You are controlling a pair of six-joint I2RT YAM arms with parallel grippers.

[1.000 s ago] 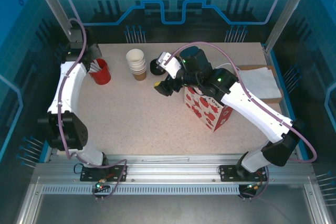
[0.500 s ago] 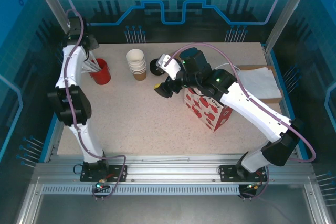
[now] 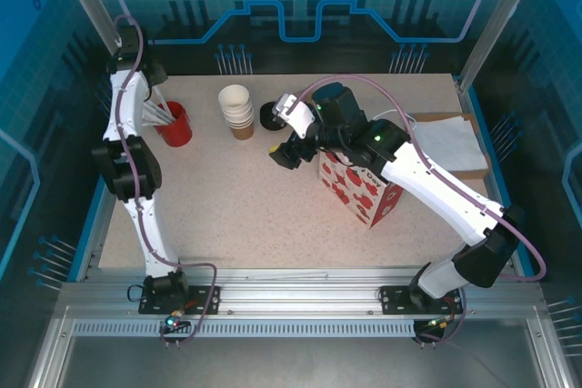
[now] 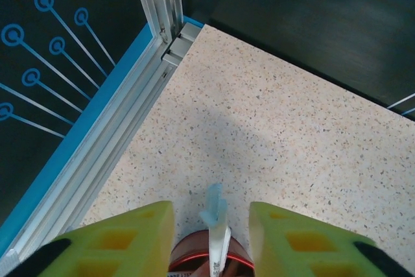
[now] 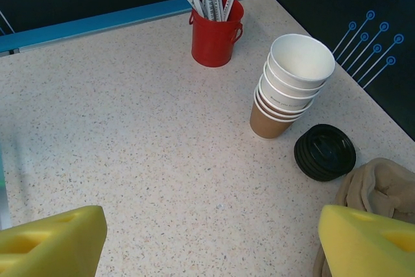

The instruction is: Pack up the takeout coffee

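Note:
The takeout coffee is out of view. My left gripper (image 4: 212,209) hangs over the red cup (image 4: 207,259) at the back left corner, jaws open on either side of a paper-wrapped straw (image 4: 216,220) with a blue tip, gaps showing on both sides. In the top view the left gripper (image 3: 156,106) sits just above that red cup (image 3: 175,124). My right gripper (image 3: 278,152) hovers open and empty over bare table to the left of the strawberry-print bag (image 3: 359,184); in its wrist view the right gripper (image 5: 211,225) has only tabletop between its fingers.
A stack of lidless white cups (image 5: 288,85) stands behind the right gripper, with loose black lids (image 5: 324,152) to its right. The red cup of straws (image 5: 216,37) is at the back. White napkins (image 3: 446,143) lie at the far right. The frame post (image 4: 159,4) is close to the left gripper.
The left arm has reached out and down toward the back left corner, and its jaws have narrowed around the straw. The right arm has not moved.

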